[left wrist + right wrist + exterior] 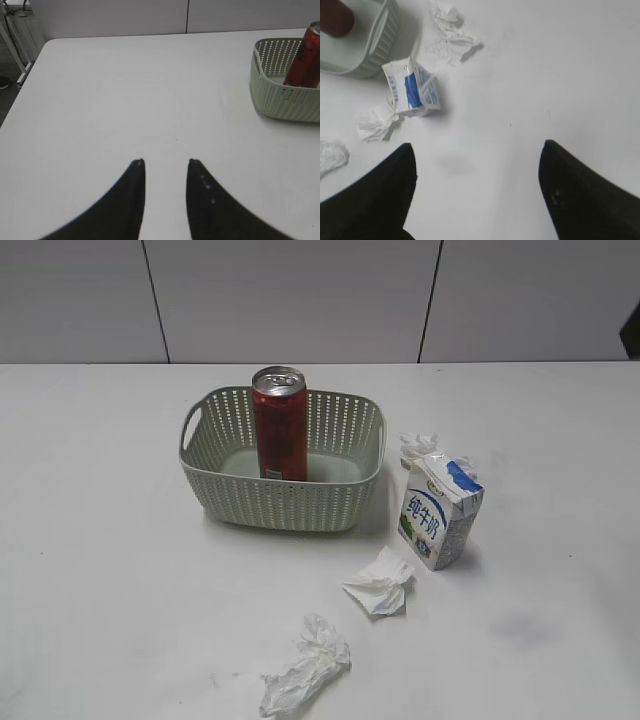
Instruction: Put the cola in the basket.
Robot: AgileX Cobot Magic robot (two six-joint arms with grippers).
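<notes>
The cola (279,423) stands upright inside the basket (285,502), toward its front wall — nothing else in there with it. The left gripper (165,162) hovers over bare table (110,570), fingers slightly parted and holding nothing; the right gripper (477,150) hangs spread wide and unladen above the milk carton (437,511) and crumpled tissues (381,583) — grey wall panels behind.

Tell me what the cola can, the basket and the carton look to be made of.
Cola: likely aluminium, glossy red body, bare silver pull-tab top. Basket: matte pale green moulded plastic, regular perforations. Milk carton: printed paperboard, folded and dented top.
</notes>
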